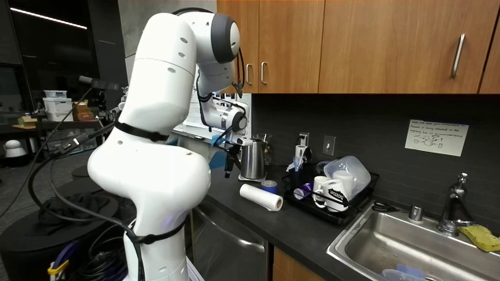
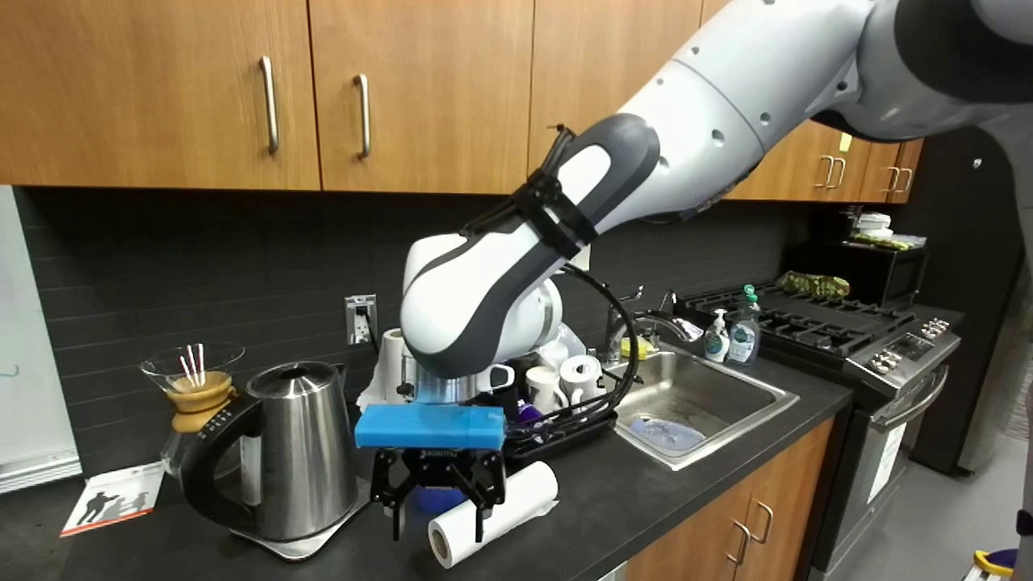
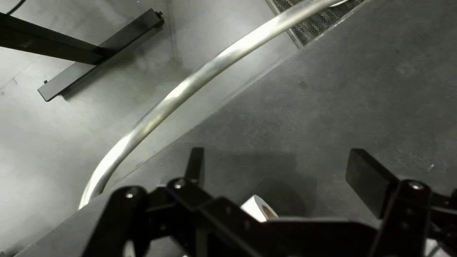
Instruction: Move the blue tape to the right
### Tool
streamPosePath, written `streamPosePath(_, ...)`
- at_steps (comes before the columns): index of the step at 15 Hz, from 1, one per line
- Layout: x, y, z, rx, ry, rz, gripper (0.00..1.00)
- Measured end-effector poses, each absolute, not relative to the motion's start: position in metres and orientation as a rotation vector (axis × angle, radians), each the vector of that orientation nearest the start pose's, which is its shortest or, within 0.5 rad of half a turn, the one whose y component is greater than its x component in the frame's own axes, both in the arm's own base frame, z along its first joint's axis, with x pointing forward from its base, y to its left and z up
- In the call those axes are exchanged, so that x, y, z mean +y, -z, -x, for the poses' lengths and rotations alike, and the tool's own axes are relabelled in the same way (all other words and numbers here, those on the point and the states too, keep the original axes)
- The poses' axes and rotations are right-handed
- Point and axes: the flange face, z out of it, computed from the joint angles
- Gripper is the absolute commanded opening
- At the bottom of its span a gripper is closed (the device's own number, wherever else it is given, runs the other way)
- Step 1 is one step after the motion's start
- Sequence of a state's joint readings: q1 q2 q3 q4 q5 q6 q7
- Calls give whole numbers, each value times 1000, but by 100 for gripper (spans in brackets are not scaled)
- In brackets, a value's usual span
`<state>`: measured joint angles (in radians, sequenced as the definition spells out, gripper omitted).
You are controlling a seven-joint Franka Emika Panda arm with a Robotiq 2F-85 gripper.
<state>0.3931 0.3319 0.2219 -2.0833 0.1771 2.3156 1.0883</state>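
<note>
The blue tape (image 1: 269, 187) sat near the centre of an exterior view, behind the white paper-towel roll (image 1: 259, 196) and near the kettle (image 1: 253, 159); the wrist view did not show it. The step in hand seemed to be the approach, which called for bringing the gripper (image 2: 438, 528) squarely over the tape, then lowering it straight so neither neighbour got nudged. The gripper was spread wide, holding nothing, pointing down above the counter (image 2: 605, 500); the arm (image 2: 698, 125) slanted to it from the upper right of an exterior view.
</note>
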Motion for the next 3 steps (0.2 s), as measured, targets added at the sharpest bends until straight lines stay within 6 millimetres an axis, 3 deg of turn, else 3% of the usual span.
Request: streamPosePath(3,333,-253,-450,913,-352,2935,100)
